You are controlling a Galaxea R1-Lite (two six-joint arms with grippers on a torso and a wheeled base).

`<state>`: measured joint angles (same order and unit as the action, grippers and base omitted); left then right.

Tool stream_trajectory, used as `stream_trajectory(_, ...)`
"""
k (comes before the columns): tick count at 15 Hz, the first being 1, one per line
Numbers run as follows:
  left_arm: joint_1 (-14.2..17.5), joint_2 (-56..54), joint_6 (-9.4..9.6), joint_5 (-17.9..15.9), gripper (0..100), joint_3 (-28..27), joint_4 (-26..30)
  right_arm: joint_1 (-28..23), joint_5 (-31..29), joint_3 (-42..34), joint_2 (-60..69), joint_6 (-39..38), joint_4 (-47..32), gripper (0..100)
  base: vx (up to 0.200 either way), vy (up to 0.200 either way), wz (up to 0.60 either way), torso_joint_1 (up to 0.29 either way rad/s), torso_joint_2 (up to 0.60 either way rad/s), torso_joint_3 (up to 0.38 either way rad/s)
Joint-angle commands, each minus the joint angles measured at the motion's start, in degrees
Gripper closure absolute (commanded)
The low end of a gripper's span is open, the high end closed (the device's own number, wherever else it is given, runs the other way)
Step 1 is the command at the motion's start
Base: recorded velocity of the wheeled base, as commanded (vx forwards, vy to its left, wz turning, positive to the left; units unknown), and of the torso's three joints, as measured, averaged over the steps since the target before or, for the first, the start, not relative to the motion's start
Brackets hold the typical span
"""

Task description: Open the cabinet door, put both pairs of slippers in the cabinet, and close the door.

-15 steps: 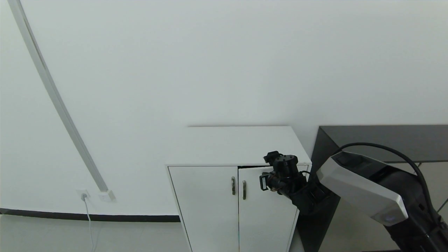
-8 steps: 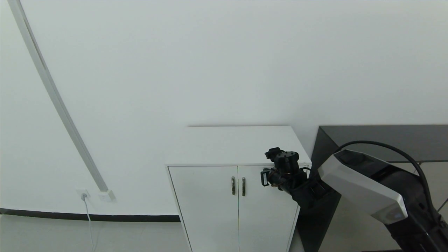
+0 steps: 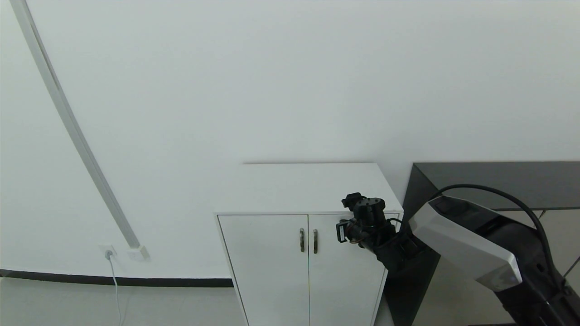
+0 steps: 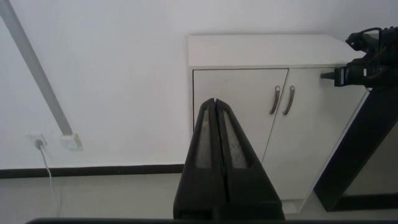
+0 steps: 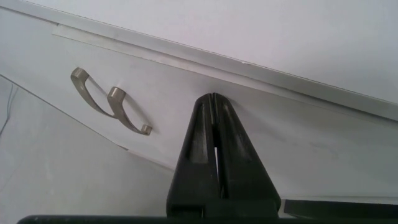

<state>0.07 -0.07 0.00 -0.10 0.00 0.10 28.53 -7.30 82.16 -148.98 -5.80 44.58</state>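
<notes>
No text, label or number can be read anywhere (the cabinet (image 3: pixel 276 262) is plain white).

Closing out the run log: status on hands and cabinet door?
Left hand shut, empty, back from the cabinet. Right hand shut, empty, tip by the closed right door near its top. Left door closed too. Nothing in the way.

The cabinet (image 3: pixel 308 190) stands against the wall (image 3: pixel 290 90), socket (image 3: pixel 108 251) to its left, table (image 3: pixel 498 181) to its right, 2 handles (image 3: pixel 302 240) at its middle.
</notes>
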Motion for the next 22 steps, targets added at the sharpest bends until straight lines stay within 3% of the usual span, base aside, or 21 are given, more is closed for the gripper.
stream_trajectory(1, 0.01, 0.07, 0.00, 0.01, 100, 0.00, -0.01, 0.04, 0.01, 0.10, -0.17, 0.00, 0.07, 100, 0.000, 0.000, 0.00, 0.000, 0.00, 0.000)
stream_trajectory(18, 0.01, 0.07, 0.00, 0.01, 100, 0.00, -0.01, 0.13, -0.08, 2.12, -1.31, 0.27, -0.02, 100, 0.000, 0.000, 0.00, 0.000, 0.00, 0.000)
stream_trajectory(22, 0.01, 0.07, 0.00, 0.01, 100, 0.00, -0.01, 0.92, -0.08, -2.18, 1.24, 0.18, 1.74, 100, 0.000, 0.000, 0.00, 0.000, 0.00, 0.000)
